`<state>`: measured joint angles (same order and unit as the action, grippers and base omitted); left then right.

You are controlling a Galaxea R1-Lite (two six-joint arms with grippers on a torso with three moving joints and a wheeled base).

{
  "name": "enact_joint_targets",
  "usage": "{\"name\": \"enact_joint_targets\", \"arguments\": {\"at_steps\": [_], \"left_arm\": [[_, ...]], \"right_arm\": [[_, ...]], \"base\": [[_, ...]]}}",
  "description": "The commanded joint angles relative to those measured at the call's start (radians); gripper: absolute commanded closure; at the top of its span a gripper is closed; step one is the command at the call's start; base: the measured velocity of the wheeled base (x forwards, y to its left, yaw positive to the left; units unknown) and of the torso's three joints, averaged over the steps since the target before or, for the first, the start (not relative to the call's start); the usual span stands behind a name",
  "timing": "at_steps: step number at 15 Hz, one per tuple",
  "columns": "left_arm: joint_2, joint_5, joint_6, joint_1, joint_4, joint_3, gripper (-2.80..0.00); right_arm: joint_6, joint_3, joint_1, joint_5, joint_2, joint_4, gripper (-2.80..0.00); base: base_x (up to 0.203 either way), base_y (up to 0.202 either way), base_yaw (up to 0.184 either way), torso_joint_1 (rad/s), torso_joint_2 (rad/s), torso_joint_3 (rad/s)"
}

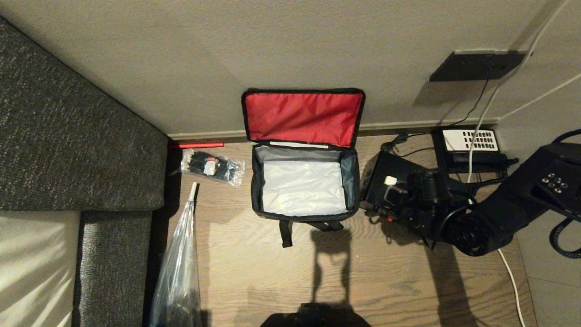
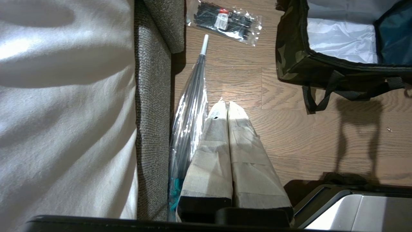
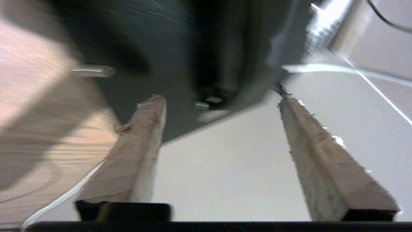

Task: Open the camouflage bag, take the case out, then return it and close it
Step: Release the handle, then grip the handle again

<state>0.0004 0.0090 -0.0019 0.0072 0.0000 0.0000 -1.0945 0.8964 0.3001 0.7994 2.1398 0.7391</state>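
Bag: the camouflage bag [image 1: 303,190] sits on the wooden floor [image 1: 386,281], near the wall. Its lid stands up against the wall with the red lining facing me.
Inside the bag: I see only the silvery bottom. Nothing is in it.
Case: the case [image 1: 383,179] is out of the bag. It lies on the floor just beside the bag, on my right. My arm covers much of it.
My right claw: my right claw [image 3: 219,106] is over the case. Its two fingers [image 3: 141,141] stand wide apart with nothing between them. I think the case is let go, but this view is smeared, so I am not sure if a finger touches it.
My left claw: my left claw [image 2: 228,106] hangs low by the sofa [image 2: 154,112], far from the bag. Its fingers are pressed together and hold nothing.
Done: the bag is open and the case is out.
Left to do: pick the case up, put it back in the bag, and shut the lid.
Which way the bag points: its long side runs left to right, along the wall. The opening faces up. The strap hangs toward me.
Which way the case points: it seems to lie flat, but I cannot tell its long side.
Other things: a clear packet of black ties [image 1: 212,167] lies left of the bag. A black telephone [image 1: 472,145] sits past the case.
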Motion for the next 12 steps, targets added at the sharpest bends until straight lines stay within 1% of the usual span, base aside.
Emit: {"name": "enact_joint_targets", "arguments": {"at_steps": [1, 2, 3, 4, 6, 8, 10, 12], "left_arm": [[0.0, 0.0, -0.001, 0.0, 0.0, 0.002, 0.0], [0.0, 0.0, -0.001, 0.0, 0.0, 0.002, 0.0], [0.0, 0.0, -0.001, 0.0, 0.0, 0.002, 0.0], [0.0, 0.0, -0.001, 0.0, 0.0, 0.002, 0.0], [0.0, 0.0, -0.001, 0.0, 0.0, 0.002, 0.0], [0.0, 0.0, -0.001, 0.0, 0.0, 0.002, 0.0], [0.0, 0.0, -0.001, 0.0, 0.0, 0.002, 0.0], [0.0, 0.0, -0.001, 0.0, 0.0, 0.002, 0.0]], "right_arm": [[0.079, -0.009, 0.027, -0.049, -0.03, -0.064, -2.8], [0.109, -0.012, 0.034, -0.063, -0.055, -0.088, -2.8], [0.121, -0.016, 0.04, -0.077, -0.088, -0.111, -2.8], [0.127, -0.019, 0.045, -0.091, -0.129, -0.137, 0.0], [0.136, -0.034, 0.053, -0.107, -0.236, -0.2, 0.0], [0.164, -0.073, 0.065, -0.119, -0.378, -0.285, 0.0], [0.193, -0.135, 0.07, -0.128, -0.537, -0.352, 0.0], [0.233, -0.22, 0.072, -0.158, -0.703, -0.392, 0.0]], "base": [[0.0, 0.0, 0.0, 0.0, 0.0, 0.0], [0.0, 0.0, 0.0, 0.0, 0.0, 0.0], [0.0, 0.0, 0.0, 0.0, 0.0, 0.0], [0.0, 0.0, 0.0, 0.0, 0.0, 0.0], [0.0, 0.0, 0.0, 0.0, 0.0, 0.0], [0.0, 0.0, 0.0, 0.0, 0.0, 0.0], [0.0, 0.0, 0.0, 0.0, 0.0, 0.0], [0.0, 0.0, 0.0, 0.0, 0.0, 0.0]]}}
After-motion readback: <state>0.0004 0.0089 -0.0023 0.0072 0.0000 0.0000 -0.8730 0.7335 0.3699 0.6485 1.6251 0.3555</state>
